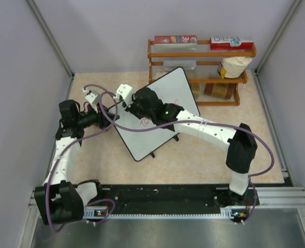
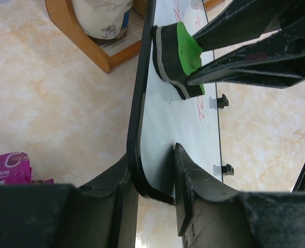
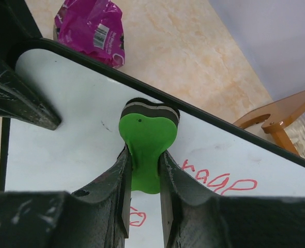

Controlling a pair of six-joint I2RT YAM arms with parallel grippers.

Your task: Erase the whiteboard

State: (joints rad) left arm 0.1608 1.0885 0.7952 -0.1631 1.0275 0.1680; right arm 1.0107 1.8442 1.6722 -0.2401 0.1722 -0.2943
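Tabletop (image 1: 204, 160): purple packet (image 3: 90, 28), green eraser (image 3: 142, 137) on whiteboard (image 3: 54, 150), wrist views only.

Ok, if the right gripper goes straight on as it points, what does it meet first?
The whiteboard: the right gripper aims its eraser pad-first at the board's face, and in the left wrist view the pad looks already against it, though contact isn't certain.

The purple packet (image 2: 8, 168) reads "320g", a shelf box (image 1: 176, 39) "30", the whiteboard (image 3: 64, 139) red letters like "rage".
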